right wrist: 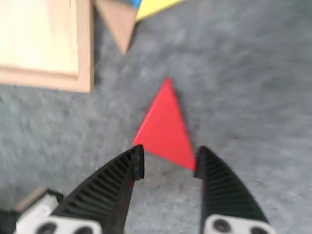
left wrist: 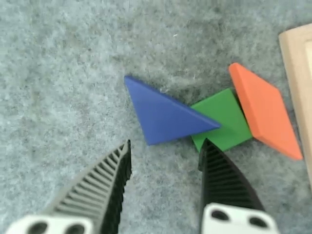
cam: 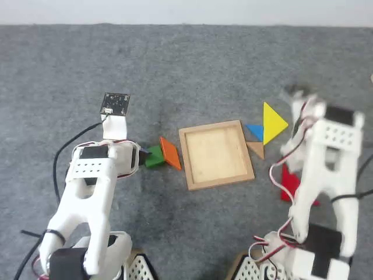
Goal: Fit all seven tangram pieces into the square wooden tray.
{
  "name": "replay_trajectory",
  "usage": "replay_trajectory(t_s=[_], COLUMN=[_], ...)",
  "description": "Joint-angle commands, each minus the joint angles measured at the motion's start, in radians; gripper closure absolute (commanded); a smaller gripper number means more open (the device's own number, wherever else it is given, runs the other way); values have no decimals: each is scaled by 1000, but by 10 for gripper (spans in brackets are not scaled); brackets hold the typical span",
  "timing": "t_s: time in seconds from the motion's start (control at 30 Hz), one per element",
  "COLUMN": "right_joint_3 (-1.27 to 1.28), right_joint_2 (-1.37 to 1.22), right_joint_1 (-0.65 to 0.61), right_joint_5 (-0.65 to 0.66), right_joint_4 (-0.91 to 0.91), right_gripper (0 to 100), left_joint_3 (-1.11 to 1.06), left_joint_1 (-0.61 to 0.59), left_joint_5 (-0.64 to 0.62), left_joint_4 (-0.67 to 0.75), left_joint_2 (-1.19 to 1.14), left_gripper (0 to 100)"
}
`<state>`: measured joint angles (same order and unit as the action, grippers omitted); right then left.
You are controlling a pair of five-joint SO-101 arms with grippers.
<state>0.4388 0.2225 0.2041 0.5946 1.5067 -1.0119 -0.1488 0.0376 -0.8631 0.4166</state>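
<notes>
nearest, at the right, the red triangle (right wrist: pixel 165 126) lies flat on the grey tabletop (cam: pixel 175 70). the right end effector (right wrist: pixel 168 156) hangs over its near edge, jaws wide and holding nothing. further back on the left, the left end effector (left wrist: pixel 165 146) is equally wide and empty just short of the navy triangle (left wrist: pixel 163 114). that triangle's tip rests on the green square (left wrist: pixel 229 122), which touches the orange piece (left wrist: pixel 263 109) just left of the tray (cam: pixel 186 163). right of the tray are the tan triangle (cam: pixel 256 149), then the light blue triangle (cam: pixel 254 131), and farthest the yellow triangle (cam: pixel 273 122).

the pieces look thin, stiff and light, likely smooth-painted wood. lying flat on the fuzzy cloth, they offer little edge, so i would pinch each across two opposite edges near its middle. the navy triangle's raised tip may give an easier bite.

count: seven pieces, five triangles, one square, one parallelogram, all outside. one tray, holding none.
</notes>
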Motion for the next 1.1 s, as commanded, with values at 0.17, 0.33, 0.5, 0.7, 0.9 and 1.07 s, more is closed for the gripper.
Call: replay_trajectory(t_s=[0.17, 0.33, 0.5, 0.7, 0.9, 1.07], right_joint_3=[347, 388, 382, 311, 132, 21], right_joint_2=[90, 87, -5, -185, -325, -390], right_joint_1=[18, 19, 19, 62, 194, 282], right_joint_5=[141, 158, 178, 173, 176, 170], right_joint_4=[-193, -249, -298, -386, -390, -392], right_gripper=[772, 771, 770, 771, 771, 771], left_joint_3=[1, 1, 1, -1, 8, -1], left_joint_1=[-2, -2, -2, -9, -86, -89], left_joint_5=[-6, -6, -6, -6, -6, -6], left_joint_4=[20, 20, 20, 20, 35, 66], left_joint_2=[3, 3, 3, 3, 3, 2], left_gripper=[778, 778, 778, 778, 778, 778])
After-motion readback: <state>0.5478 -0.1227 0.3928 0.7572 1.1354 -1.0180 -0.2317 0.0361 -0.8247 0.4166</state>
